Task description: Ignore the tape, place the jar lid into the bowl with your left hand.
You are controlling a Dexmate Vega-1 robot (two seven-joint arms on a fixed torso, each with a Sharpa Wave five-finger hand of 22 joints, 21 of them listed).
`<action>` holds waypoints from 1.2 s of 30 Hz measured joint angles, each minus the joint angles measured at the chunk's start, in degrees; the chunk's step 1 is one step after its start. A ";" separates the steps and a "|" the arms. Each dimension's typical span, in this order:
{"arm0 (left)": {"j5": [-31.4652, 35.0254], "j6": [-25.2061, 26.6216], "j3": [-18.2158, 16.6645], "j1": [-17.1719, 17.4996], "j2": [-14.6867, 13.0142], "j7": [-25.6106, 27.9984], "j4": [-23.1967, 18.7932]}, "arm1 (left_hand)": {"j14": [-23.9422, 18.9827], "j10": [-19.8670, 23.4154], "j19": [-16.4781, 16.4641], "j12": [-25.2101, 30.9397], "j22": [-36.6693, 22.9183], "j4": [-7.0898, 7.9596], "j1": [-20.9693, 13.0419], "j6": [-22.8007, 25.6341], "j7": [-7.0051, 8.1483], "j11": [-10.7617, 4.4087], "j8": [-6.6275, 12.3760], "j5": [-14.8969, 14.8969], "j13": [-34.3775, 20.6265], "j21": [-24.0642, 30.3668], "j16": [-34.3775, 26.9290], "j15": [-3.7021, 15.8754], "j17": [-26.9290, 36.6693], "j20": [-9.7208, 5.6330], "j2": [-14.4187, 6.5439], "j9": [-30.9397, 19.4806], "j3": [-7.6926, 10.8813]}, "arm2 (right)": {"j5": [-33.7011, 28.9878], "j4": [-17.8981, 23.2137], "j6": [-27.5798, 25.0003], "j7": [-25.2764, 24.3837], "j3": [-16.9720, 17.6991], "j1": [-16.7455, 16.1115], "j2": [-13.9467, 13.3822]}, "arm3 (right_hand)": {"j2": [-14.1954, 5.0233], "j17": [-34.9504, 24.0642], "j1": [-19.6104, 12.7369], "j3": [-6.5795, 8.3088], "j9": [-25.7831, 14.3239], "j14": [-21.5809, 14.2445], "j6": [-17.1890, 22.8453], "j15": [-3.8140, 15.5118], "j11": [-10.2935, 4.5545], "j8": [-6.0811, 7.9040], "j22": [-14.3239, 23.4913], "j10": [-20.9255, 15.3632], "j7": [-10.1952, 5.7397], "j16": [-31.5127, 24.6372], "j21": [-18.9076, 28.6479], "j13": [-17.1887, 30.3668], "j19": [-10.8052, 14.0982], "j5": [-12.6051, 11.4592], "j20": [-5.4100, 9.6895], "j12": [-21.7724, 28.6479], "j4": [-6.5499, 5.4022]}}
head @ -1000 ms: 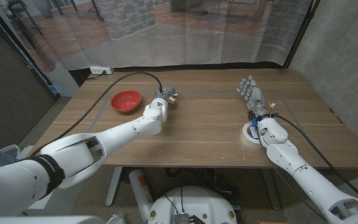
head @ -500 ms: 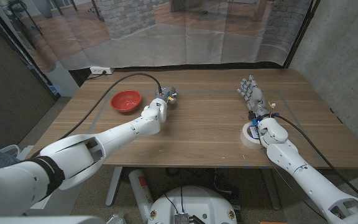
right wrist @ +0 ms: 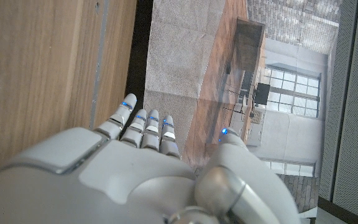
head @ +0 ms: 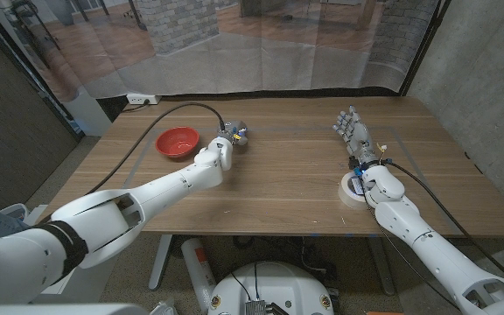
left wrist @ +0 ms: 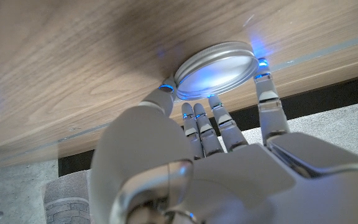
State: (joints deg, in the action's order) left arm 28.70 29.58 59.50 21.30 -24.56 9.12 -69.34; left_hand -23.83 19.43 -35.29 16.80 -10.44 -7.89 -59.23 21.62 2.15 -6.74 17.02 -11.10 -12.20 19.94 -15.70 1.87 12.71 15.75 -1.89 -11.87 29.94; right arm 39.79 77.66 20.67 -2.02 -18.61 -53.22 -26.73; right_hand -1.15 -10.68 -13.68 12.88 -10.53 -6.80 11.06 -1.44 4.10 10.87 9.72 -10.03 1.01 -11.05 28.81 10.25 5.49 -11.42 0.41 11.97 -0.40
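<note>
On the wooden desk (head: 278, 179), the left hand (head: 226, 142) pinches a silver jar lid (left wrist: 216, 68) between its fingers (left wrist: 263, 93), just right of the red bowl (head: 178, 141). The right hand (head: 354, 133) stands with fingers apart, beyond a tape roll (head: 350, 190).

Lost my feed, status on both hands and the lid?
Left hand fingertips around round silver jar lid. Right hand open, idle. Red bowl beside, path clear.
</note>
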 measured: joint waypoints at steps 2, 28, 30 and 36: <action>-0.20 0.00 -0.05 -0.11 -0.04 -0.37 -0.03 | -0.67 1.01 0.00 0.00 0.00 0.15 0.40 0.48 -0.01 0.04 0.08 -0.03 -0.21 0.02 -0.14 -0.13 -0.08 0.00 0.40 0.00 -0.34 | -0.10 0.03 -0.08 -0.10 -0.08 0.07 0.00 | 0.00 0.00 0.00 0.00 0.00 -0.41 0.00 0.02 0.00 0.00 0.00 0.00 0.00 0.00 0.00 0.00 0.00 0.00 0.00 0.00 0.00; -1.57 -0.22 0.21 -1.07 0.70 -0.89 2.04 | -5.00 12.90 -1.37 0.99 -0.05 -1.28 -2.42 8.90 -0.70 -0.02 2.22 -1.42 0.63 0.04 -1.07 2.32 -0.62 -0.86 -1.06 0.01 2.08 | -0.38 -0.25 -0.20 -0.55 -0.37 0.33 0.35 | -0.46 0.00 0.47 0.00 -0.16 -0.80 -0.22 -0.19 0.00 0.00 0.30 0.00 -0.20 -0.43 -0.66 0.00 0.62 0.00 -0.62 0.00 0.00; -1.65 -0.32 0.17 -1.00 0.69 -0.74 2.04 | -5.01 12.86 -1.45 0.99 -0.05 -1.26 -2.95 8.90 -0.70 -0.08 2.22 -1.42 0.63 0.05 -1.07 2.32 -0.62 -0.78 -1.00 0.01 2.23 | -0.30 -0.30 -0.20 -0.50 -0.34 0.33 0.35 | -0.47 0.00 0.47 0.00 -0.29 -0.80 -0.22 -0.19 0.00 0.00 0.30 0.00 -0.20 -0.43 -0.66 0.00 0.62 0.00 -0.62 0.00 0.00; -2.09 -0.46 -0.28 -0.54 0.23 -0.32 1.05 | -5.01 12.71 -1.44 0.99 0.01 -1.32 -3.03 8.90 -0.70 -0.23 2.22 -1.64 0.24 0.05 -1.07 2.32 -0.62 -0.77 -1.08 0.02 2.98 | -0.19 -0.37 -0.16 -0.32 -0.25 0.32 0.36 | -0.46 0.00 0.46 0.00 -0.29 -0.79 -0.22 -0.18 0.00 0.00 0.30 0.00 -0.20 -0.43 -0.66 0.00 0.61 0.00 -0.62 0.00 -0.01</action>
State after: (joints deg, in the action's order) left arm 26.62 29.11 59.22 20.76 -24.32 8.80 -68.29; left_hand -28.84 32.14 -36.73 17.79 -10.43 -9.22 -62.26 30.52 1.45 -6.97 19.24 -12.74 -11.96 19.99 -16.77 4.19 12.09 14.97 -2.96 -11.85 32.92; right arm 39.60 77.29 20.51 -2.34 -18.87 -52.90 -26.36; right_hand -1.62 -10.68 -13.22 12.88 -10.81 -7.60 10.85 -1.63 4.10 10.87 10.02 -10.03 0.81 -11.49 28.15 10.25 6.10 -11.42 -0.21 11.97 -0.40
